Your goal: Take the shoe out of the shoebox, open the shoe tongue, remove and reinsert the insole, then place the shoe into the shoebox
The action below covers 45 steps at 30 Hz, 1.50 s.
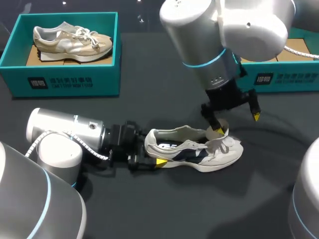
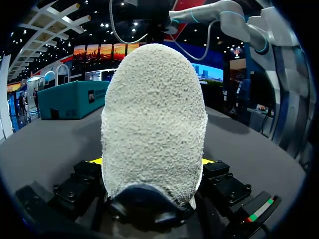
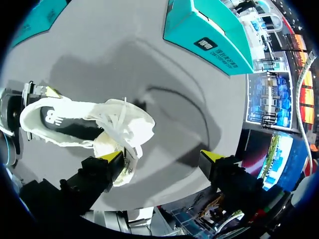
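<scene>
The shoe (image 1: 197, 149) stood upright on the dark table (image 1: 164, 209), out of the teal shoebox (image 1: 286, 77) at the far right, whose inside the right arm hid. The left gripper (image 1: 153, 158) was clamped on the heel, a yellow tip on each side. The right gripper (image 1: 237, 124) hung over the forefoot with its fingers spread wide, one at the laces and tongue, the other over bare table, gripping nothing. I judged the taking-out done and the tongue-opening in hand. The insole work and the return to the box looked yet to do.
</scene>
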Available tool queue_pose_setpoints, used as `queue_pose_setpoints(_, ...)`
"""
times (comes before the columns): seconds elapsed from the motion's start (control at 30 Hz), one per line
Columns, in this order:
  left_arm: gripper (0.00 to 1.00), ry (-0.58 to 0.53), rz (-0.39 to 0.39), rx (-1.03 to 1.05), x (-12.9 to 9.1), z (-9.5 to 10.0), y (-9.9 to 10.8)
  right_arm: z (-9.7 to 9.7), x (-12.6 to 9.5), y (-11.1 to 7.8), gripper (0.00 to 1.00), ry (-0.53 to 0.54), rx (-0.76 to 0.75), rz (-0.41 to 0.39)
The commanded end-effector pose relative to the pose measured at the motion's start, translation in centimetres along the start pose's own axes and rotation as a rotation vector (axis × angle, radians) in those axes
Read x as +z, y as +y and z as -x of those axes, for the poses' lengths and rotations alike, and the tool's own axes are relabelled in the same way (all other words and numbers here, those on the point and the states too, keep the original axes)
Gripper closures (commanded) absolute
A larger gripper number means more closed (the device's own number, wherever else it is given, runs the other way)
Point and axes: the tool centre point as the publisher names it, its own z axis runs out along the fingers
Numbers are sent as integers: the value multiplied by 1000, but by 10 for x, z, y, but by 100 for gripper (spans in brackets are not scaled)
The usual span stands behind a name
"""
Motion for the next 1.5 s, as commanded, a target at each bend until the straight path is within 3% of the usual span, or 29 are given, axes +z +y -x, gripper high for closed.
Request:
queue_pose_setpoints(0.03,100,-1,1,1,-3,-1,3,-9,-31,-1,0,-23,-89,76)
queue_pose_setpoints(0.23,100,-1,1,1,-3,-1,3,-32,-56,2,0,-30,-335,160)
queue_pose_setpoints(0.4,100,-1,1,1,-3,-1,3,-52,-68,2,15,3,-533,241)
queue_pose_setpoints(0.43,100,-1,1,1,-3,-1,3,-56,-69,2,20,11,-560,247)
queue_pose_setpoints(0.47,100,-1,1,1,-3,-1,3,-59,-69,2,31,16,-581,248)
queue_pose_setpoints(0.5,100,-1,1,1,-3,-1,3,-63,-69,1,50,27,-612,256)
queue_pose_setpoints(0.57,100,-1,1,1,-3,-1,3,-71,-70,-1,56,41,-673,277)
queue_pose_setpoints(0.7,100,-1,1,1,-3,-1,3,-84,-73,-4,60,50,-779,303)
queue_pose_setpoints(0.77,100,-1,1,1,-3,-1,3,-92,-74,-7,69,48,-837,314)
queue_pose_setpoints(0.83,100,-1,1,1,-3,-1,3,-103,-75,-11,95,6,-939,324)
queue_pose_setpoints(0.87,100,-1,1,1,-3,-1,3,-107,-76,-14,99,7,-987,353)
queue_pose_setpoints(0.97,100,-1,1,1,-3,-1,3,-115,-76,-20,100,3,-1107,402)
queue_pose_setpoints(1.47,100,-1,1,1,-3,-1,3,-115,-76,-20,100,-11,-1100,388)
queue_pose_setpoints(1.5,100,-1,1,1,-3,-1,3,-121,-77,-16,100,-16,-1134,405)
